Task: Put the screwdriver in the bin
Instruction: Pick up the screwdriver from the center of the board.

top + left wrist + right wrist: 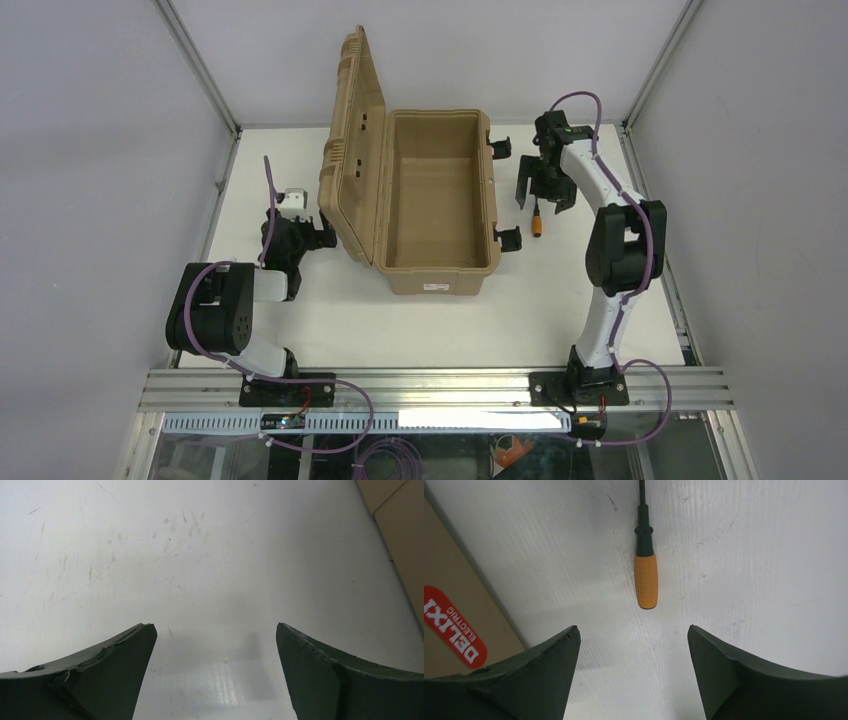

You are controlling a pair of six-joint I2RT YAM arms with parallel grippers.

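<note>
A white table (440, 320) is filling the enclosure, with pale grey walls (90, 150) standing along its far, left and right edges. Metal posts (200, 65) are rising slantwise from its two far corners. An aluminium rail (430, 385) is running along its near edge. A soft glare (227, 680) is shining off the scuffed surface.

Open tan bin (420, 272) mid-table, lid up at its left; screwdriver (538, 222) just right of it, by right pincer (545, 198).
</note>
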